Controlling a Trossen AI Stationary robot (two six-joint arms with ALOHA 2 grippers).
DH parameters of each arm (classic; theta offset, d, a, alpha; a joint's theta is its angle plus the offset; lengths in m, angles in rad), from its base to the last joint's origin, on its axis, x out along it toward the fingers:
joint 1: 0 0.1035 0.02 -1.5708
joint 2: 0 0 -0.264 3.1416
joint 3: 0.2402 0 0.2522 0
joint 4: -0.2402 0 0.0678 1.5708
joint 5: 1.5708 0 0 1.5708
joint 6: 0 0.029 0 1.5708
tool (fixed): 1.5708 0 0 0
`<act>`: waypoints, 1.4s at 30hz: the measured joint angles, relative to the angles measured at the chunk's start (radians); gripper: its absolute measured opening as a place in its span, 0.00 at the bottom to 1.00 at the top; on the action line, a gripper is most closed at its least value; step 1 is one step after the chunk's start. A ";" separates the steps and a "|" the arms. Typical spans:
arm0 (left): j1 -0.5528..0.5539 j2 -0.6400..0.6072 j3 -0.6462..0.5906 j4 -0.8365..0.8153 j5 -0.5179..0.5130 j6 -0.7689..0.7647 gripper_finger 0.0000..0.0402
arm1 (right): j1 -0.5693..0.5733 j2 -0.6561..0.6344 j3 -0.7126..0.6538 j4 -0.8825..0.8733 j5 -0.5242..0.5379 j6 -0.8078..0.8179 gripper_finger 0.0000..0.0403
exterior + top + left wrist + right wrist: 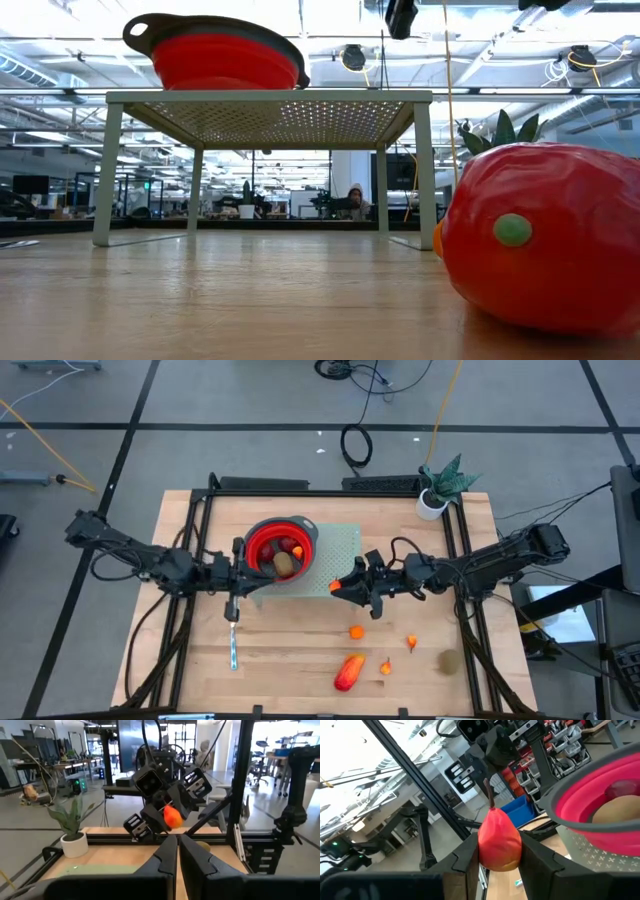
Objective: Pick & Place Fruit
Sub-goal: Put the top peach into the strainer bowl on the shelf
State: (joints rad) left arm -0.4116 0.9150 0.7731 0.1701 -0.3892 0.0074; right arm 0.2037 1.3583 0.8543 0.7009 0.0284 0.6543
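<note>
Near edge of table [300, 670]: elongated red-orange fruit [348, 672], small orange pieces [356, 631] and silver knife [232, 648]. Farther in, right gripper [337, 588] pinches a red pear [499, 842] beside red bowl [262, 538] on green rack [340, 550]; brown oval fruit [284, 564] inside. Left gripper [234, 610] pressed together, empty, at bowl's left.

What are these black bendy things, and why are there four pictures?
They are two robot arms at a wooden table. One camera looks down from above, one sits at table height, and one rides on each arm's wrist. The right tool pinches a small red pear-shaped toy fruit beside the red bowl, which stands on a pale green rack and already holds fruit. The left tool is shut and empty. On the table lie more toy fruits, such as a long red-orange one, and a silver knife.
</note>
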 joint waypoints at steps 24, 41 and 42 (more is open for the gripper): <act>0.149 0.322 0.237 0.003 0.284 -0.001 0.05 | 0.047 0.000 0.000 -0.060 0.000 -0.076 0.26; 0.211 0.423 0.300 0.007 0.373 0.016 0.38 | 0.047 0.000 -0.001 -0.066 0.000 -0.124 0.26; 0.212 0.426 0.300 0.009 0.373 0.016 0.41 | 0.047 0.000 -0.001 -0.065 0.000 -0.125 0.26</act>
State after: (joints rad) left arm -0.2001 1.3415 1.0733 0.1795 -0.0164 0.0238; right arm 0.2508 1.3582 0.8536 0.6357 0.0288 0.5297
